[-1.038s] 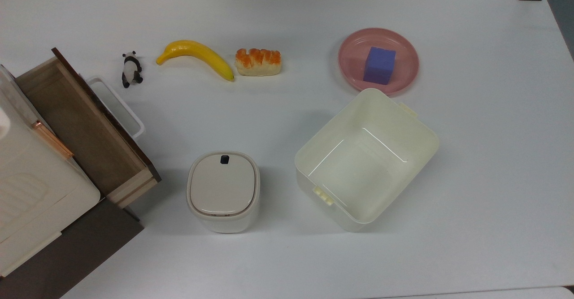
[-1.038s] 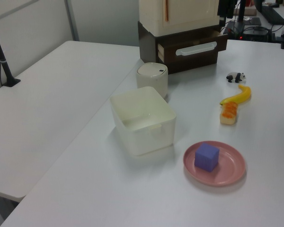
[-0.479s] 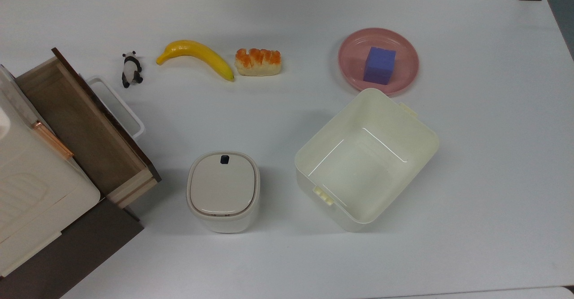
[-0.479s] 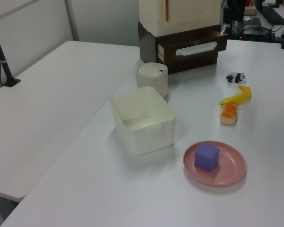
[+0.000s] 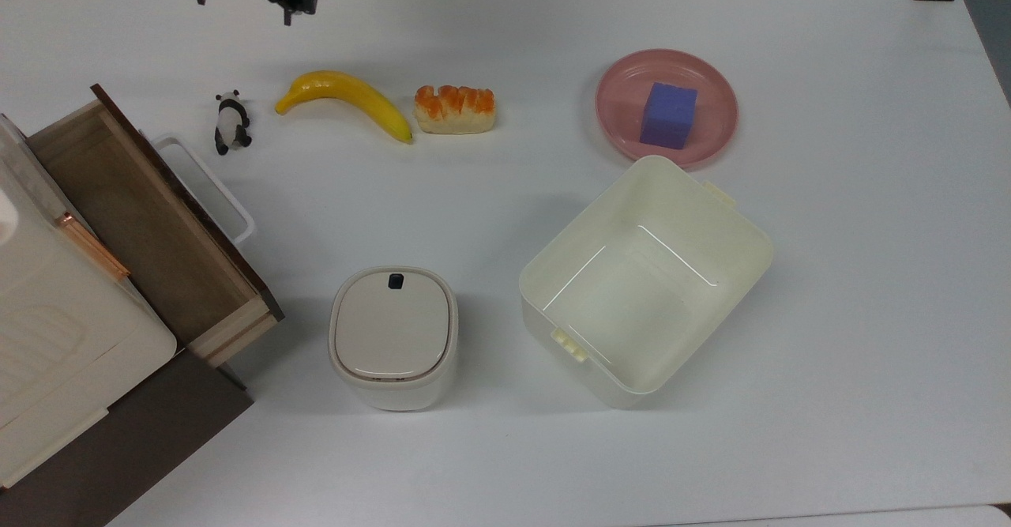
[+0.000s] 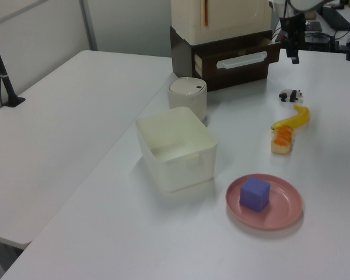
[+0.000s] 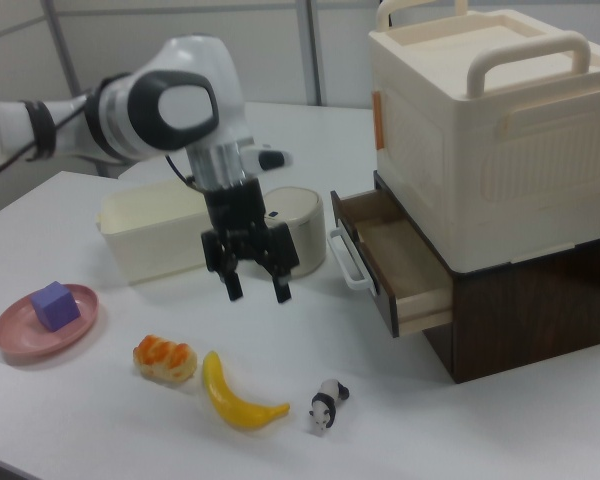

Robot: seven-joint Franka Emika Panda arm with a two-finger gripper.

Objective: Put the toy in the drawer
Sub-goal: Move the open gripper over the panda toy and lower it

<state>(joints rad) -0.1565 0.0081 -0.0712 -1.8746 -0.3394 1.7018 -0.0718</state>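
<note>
An open drawer [image 5: 150, 219] waits at the top view's left, just beside the panda toy [image 5: 230, 122], which lies on the white table [image 5: 505, 448] next to a banana [image 5: 347, 100]. Above them the gripper [image 7: 254, 283] hangs empty, fingers spread. The small toy looks light, hard and smooth, likely best pinched across its narrow body.

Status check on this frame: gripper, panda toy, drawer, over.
Gripper open, empty, above the table. Panda toy on the table beside the banana, untouched. Drawer open, no obstruction seen.
</note>
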